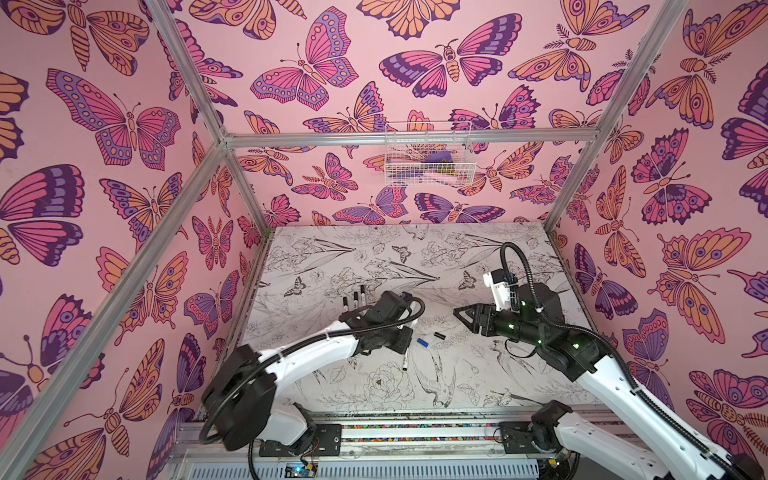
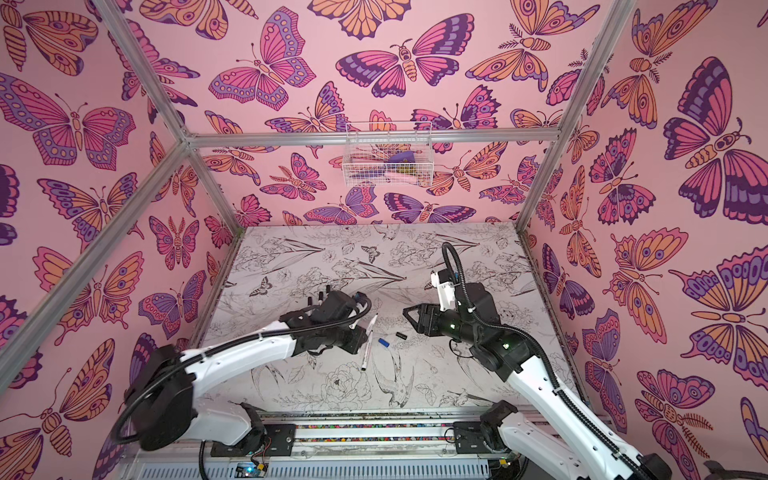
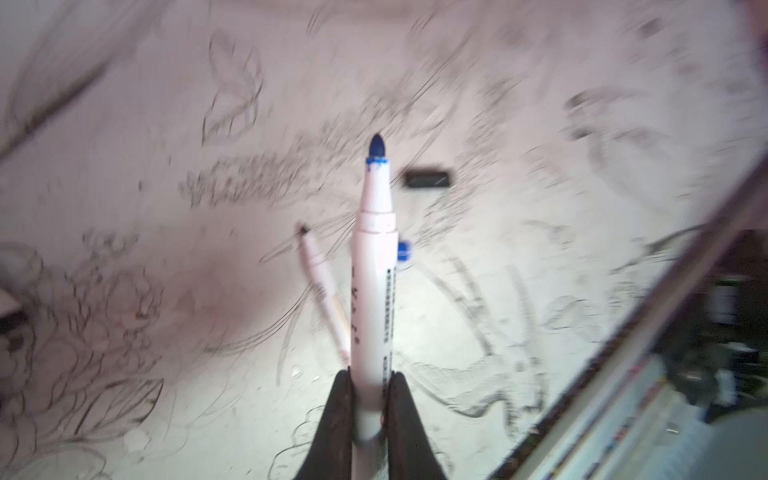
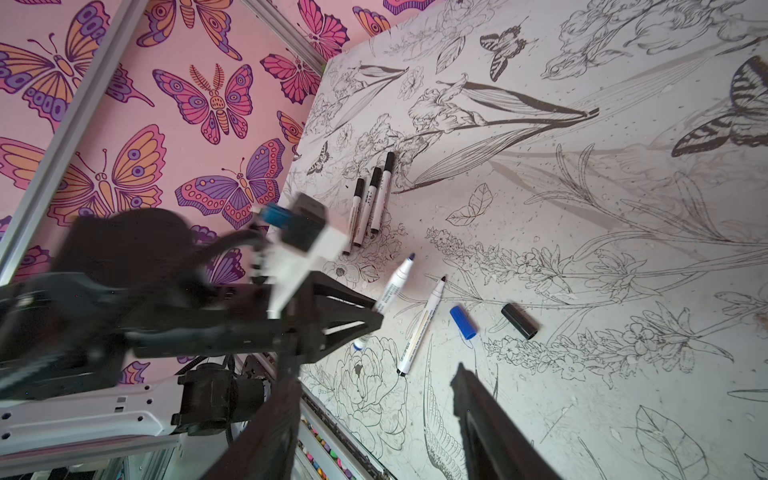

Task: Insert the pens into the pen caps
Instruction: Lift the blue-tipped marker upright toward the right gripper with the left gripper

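Your left gripper (image 3: 370, 386) pinches blue pen (image 3: 374, 270) low on its white barrel, uncapped blue tip pointing out; barrel print too blurred to read. Left wrist view misses most of 3 capped pens (image 4: 370, 203), seen side by side in rt wrist view beyond loose pen (image 4: 422, 326), blue cap (image 4: 462, 322) & black cap (image 4: 519, 321), all lying apart on table (image 4: 623, 374). Your right gripper (image 4: 374, 374) hangs w/ jaws spread, holding nothing.

Blue cap (image 2: 383, 343) beside black cap (image 2: 401, 335)

Blue-tipped pen (image 3: 372, 291) glossy white plastic — black cap (image 4: 519, 321) smooth, shiny.
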You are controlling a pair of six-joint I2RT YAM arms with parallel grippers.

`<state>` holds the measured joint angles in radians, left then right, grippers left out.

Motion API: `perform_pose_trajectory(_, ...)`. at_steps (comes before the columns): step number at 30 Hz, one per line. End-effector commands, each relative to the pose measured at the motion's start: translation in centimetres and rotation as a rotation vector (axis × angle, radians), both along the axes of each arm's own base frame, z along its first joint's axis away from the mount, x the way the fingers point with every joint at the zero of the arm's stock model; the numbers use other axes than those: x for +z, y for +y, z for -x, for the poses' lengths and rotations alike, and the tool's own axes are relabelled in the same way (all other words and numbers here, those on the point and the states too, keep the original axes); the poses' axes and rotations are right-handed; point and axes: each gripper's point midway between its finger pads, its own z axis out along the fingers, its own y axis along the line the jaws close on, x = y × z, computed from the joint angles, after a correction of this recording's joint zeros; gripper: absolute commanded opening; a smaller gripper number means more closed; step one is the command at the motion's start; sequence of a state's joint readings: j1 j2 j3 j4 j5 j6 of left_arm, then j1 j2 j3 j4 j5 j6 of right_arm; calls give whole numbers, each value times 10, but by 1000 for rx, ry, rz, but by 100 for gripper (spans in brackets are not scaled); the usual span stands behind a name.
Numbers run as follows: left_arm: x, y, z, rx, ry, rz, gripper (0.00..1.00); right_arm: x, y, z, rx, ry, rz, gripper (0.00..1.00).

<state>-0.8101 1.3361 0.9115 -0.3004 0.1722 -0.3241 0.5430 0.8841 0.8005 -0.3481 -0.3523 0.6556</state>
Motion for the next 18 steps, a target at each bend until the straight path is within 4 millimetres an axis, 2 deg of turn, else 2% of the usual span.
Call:
perform_pose_trajectory(1,40,-24,5,-110,-76,167,0,8,15,-7,17,-2,-96,60)
perform_pose_trajectory(6,55,-34,11,-147,-74,229,0,14,31,-14,35,-19,-114,60)
perform_pose_trajectory(12,56,-36,11,-141,-87,248,0,7,48,-18,76,7,-105,58)
perform_pose_trajectory(13,72,-34,14,-149,-118,283,0,6,49,-19,77,6,-105,57)
perform_pose_trajectory(18,71,-36,19,-169,-106,296,0,11,56,-26,81,-3,-126,52)
